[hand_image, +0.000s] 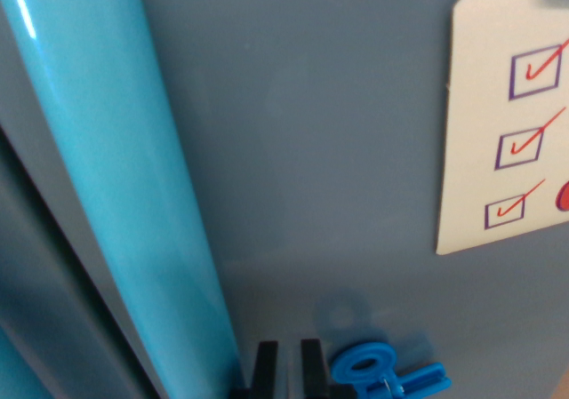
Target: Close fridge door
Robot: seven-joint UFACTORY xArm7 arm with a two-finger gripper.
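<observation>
Pressing near the fridge door (329, 168), the gripper (288, 368) shows black jaws nearly together (holding nothing), turquoise handle (116, 186) just left, blue clip (382, 372) right.

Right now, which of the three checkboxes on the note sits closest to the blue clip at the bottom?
The lowest checkbox on the cream note, at the wrist view's right. It sits nearest the blue clip; the other two are stacked above it, farther up.

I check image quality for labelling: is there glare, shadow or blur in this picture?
Wrist view: a thin white glare streak on the handle near the top left; a soft shadow on the door above the blue clip; the whole picture slightly soft, the checklist still readable.
</observation>
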